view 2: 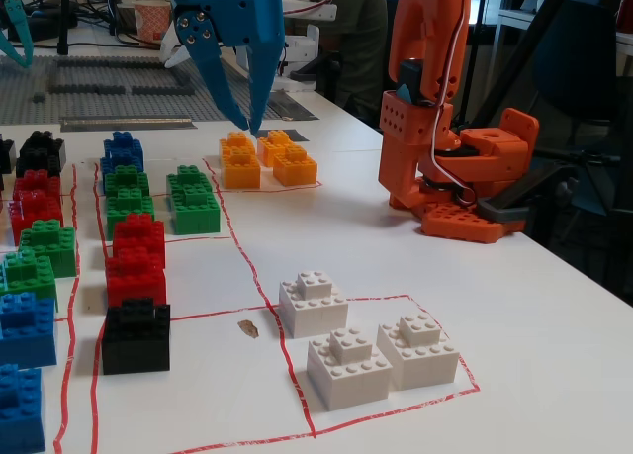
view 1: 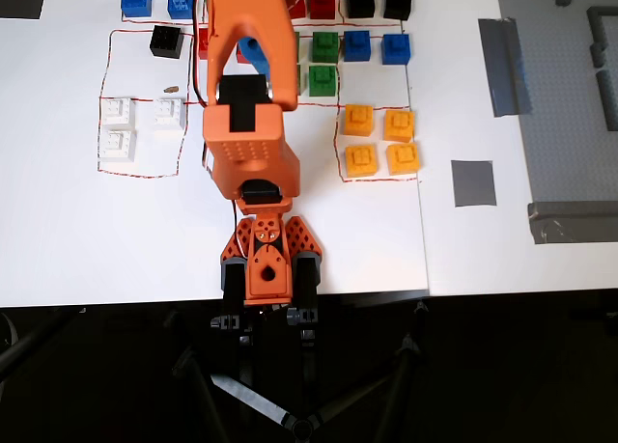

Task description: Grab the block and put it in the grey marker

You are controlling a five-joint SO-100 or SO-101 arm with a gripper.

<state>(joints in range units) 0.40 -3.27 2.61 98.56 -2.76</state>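
Red block [view 2: 137, 240] low, blue tool [view 2: 240, 106] above, apart.

Arm [view 1: 246, 144]: orange printed plastic links with black servo housings between them. One link face carries a grid of small holes. Base [view 2: 465, 212]: orange, wedge-shaped side braces. Red, white and black cables run along the links. End effector [view 2: 243, 103]: blue plastic, two tapered pointed fingers, small screws near the top.
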